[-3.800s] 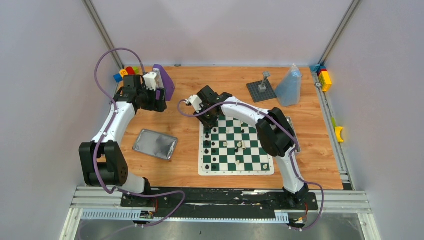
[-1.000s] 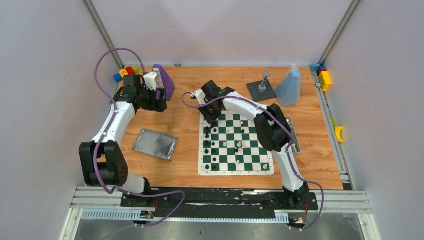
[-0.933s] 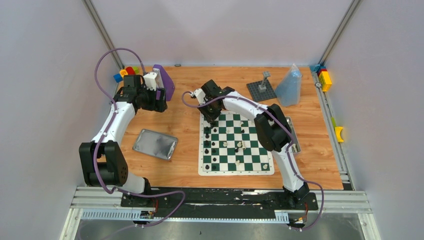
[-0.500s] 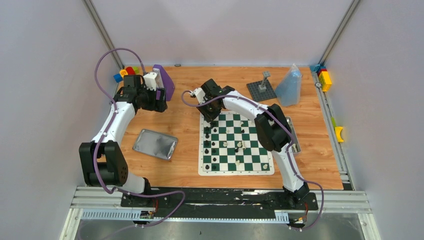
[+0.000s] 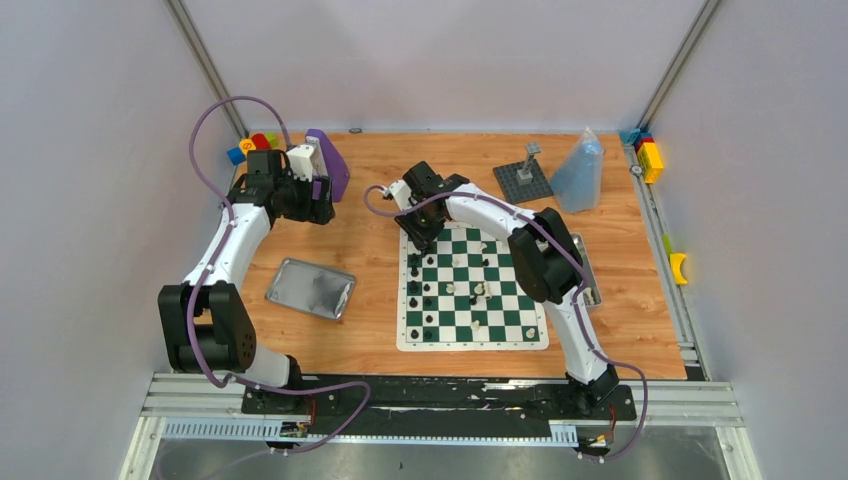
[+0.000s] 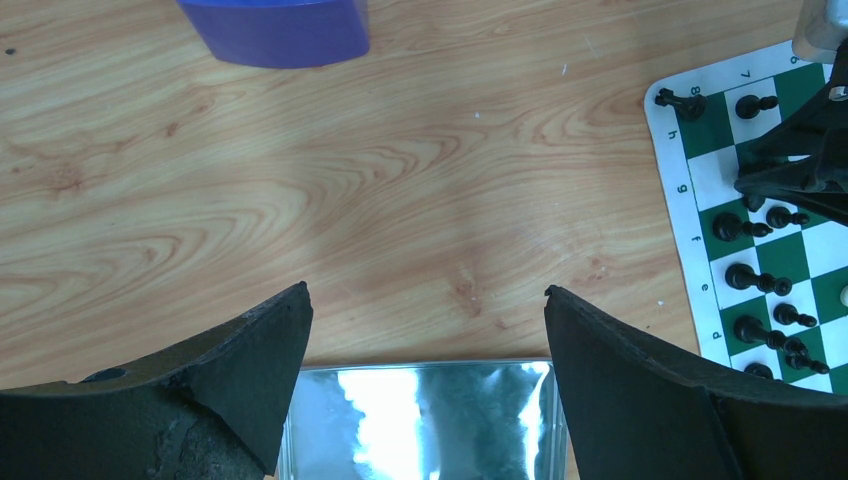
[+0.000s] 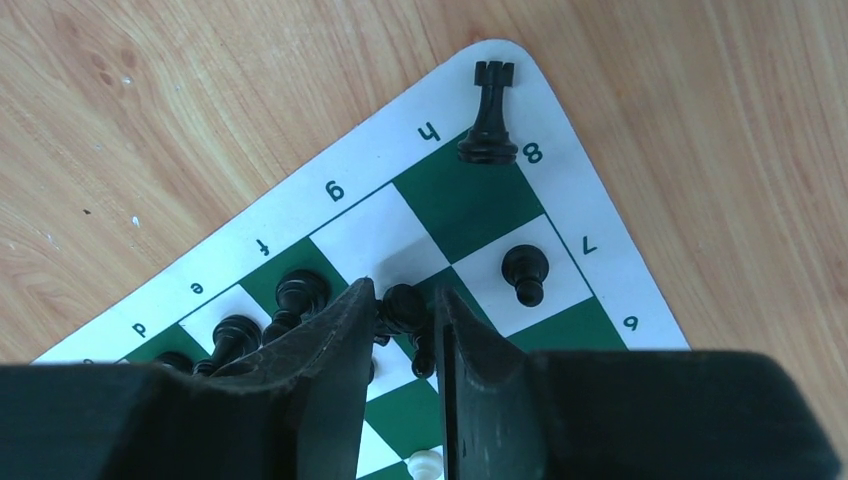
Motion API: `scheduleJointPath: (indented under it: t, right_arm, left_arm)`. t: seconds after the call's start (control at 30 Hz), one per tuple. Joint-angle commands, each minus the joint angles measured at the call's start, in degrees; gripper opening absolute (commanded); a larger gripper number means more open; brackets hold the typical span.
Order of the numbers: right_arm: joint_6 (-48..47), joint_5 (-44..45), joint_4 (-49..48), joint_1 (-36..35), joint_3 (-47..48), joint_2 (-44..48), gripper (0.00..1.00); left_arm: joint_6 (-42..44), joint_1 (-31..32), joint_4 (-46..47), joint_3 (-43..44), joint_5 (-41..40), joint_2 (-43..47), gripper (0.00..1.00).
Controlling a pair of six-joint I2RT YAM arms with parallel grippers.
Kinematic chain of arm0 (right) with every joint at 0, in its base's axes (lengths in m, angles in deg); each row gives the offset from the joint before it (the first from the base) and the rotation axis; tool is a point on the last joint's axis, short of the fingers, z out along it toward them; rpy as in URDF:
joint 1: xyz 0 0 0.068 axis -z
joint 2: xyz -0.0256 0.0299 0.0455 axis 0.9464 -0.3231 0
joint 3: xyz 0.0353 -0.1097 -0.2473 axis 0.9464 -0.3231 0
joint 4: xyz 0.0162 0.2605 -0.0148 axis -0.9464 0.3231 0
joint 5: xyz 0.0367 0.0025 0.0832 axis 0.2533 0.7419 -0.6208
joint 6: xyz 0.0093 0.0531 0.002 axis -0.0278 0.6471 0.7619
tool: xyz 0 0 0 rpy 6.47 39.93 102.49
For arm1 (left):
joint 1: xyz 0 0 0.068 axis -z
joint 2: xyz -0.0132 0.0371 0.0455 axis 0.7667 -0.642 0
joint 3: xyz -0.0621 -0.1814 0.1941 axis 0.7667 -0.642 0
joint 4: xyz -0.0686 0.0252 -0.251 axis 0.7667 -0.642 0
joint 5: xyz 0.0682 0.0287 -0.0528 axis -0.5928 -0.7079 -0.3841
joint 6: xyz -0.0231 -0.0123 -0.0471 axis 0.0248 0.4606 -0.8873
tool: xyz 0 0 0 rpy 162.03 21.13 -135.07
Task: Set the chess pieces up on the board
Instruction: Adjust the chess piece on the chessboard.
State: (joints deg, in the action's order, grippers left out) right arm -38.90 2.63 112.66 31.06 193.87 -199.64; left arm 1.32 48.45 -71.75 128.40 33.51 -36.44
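The counter [image 5: 370, 240] carries the board [image 5: 470, 344] at centre frame. The left pincer [image 6: 425, 300] hangs wide open and empty at upper left, likely parked out of the way. The right pincer [image 7: 402, 290] straddles a black piece [image 7: 403, 308] near the board's top-left corner, probably seating it; I cannot tell whether it grips.

Left arm [image 5: 232, 245], right arm [image 5: 492, 222]: white shells over long links, black housings at joints. Bulkiest black housing [image 5: 205, 335] rounded, glossy; similar one on right arm. Purple cable [image 5: 215, 112] strung along each arm, base to wrist. Small white block [image 5: 303, 160] by each wrist. Left gripper [image 6: 425, 295]: two broad matte black fingers [image 6: 230, 370], scuffed grey, narrowing to blunt tips. Right gripper [image 7: 405, 295]: same black, flat inner faces.
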Motion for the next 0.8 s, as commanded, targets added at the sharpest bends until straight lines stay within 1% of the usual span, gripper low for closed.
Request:
scheduleJointPath:
  t: [0.0, 0.23, 0.4, 0.77]
  right_arm:
    - [-0.4, 0.2, -0.2, -0.2, -0.4, 1.2, 0.29]
    - [-0.4, 0.0, -0.2, -0.2, -0.8, 1.2, 0.30]
    - [-0.4, -0.1, -0.2, -0.2, -0.6, 1.1, 0.27]
    - [-0.4, -0.2, -0.1, -0.2, 0.7, 0.9, 0.11]
  left_arm:
    - [0.2, -0.4, 1.4, -0.2, 0.4, 1.0, 0.94]
    - [0.1, -0.4, 1.4, -0.3, 0.4, 0.9, 0.94]
    - [0.3, -0.4, 1.4, -0.3, 0.4, 1.0, 0.94]
    - [0.3, -0.4, 1.5, -0.4, 0.4, 1.0, 0.94]
